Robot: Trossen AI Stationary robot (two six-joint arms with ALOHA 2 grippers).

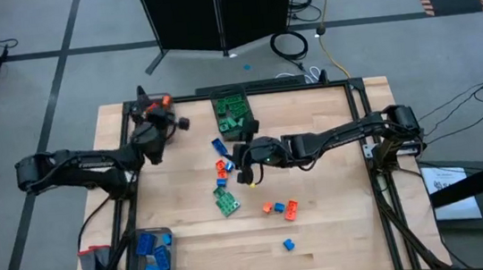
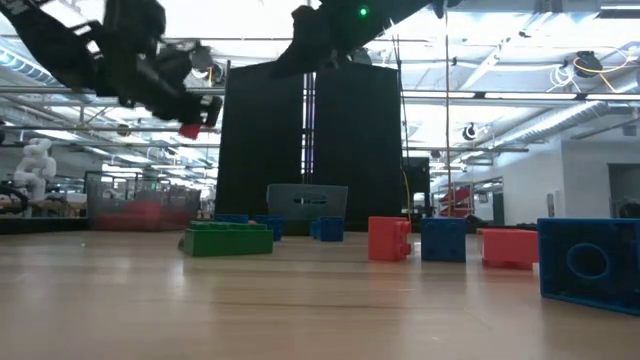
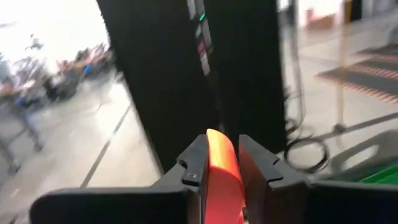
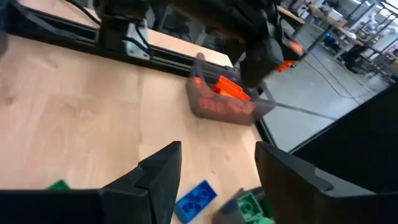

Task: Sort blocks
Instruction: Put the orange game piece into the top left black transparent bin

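My left gripper is at the table's far left corner, raised, shut on an orange block above a dark bin that holds orange blocks. My right gripper hovers open over the table's middle. Below it, loose on the wood, lie a blue block and a green block, neither touched. More blocks lie flat nearby: orange, green, orange and blue. My left gripper pinches the orange block's two side faces between its two fingers. The fingers are level and point toward the table's far edge. The block is lifted clear of the table, and its end sticks out past the fingertips.
A bin of green blocks stands at the far middle. A bin of blue blocks stands at the near left corner. A black rail frames the table's edges. Bare wood lies at the right and near sides.
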